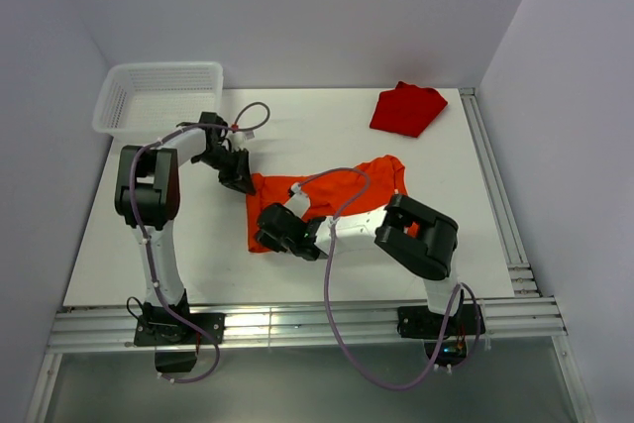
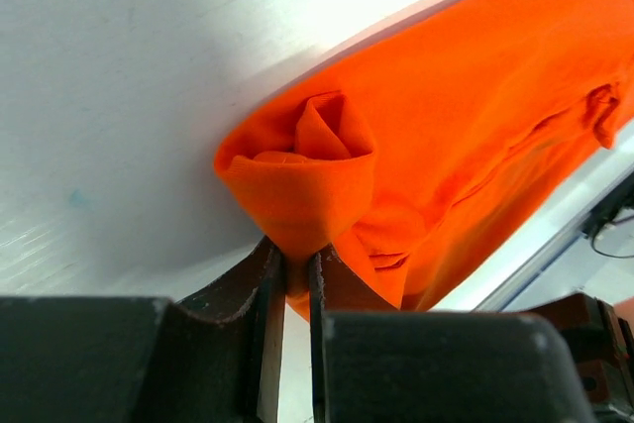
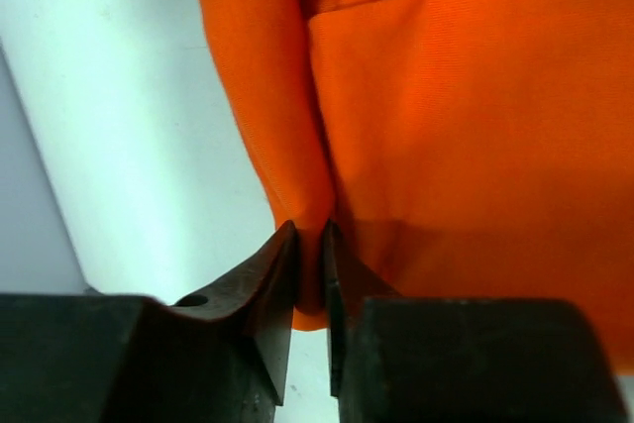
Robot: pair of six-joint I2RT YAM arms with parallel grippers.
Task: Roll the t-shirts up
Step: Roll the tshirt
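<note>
At mid-table, the orange t-shirt (image 1: 347,190) lies flat, its left edge curled over. My left gripper (image 2: 294,263) is pinched tight on the curled far corner. My right gripper (image 3: 310,240) is pinched tight on the near hem. Risk: uneven pulls would skew or unwind the curl, and these thin bites may slip. Pose: both grippers sit low, fingers angled down onto the cloth.

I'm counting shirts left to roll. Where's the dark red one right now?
Top external view: the dark red t-shirt lies at the far right corner of the table, apart from the orange t-shirt mid-table, opposite the white basket.
</note>
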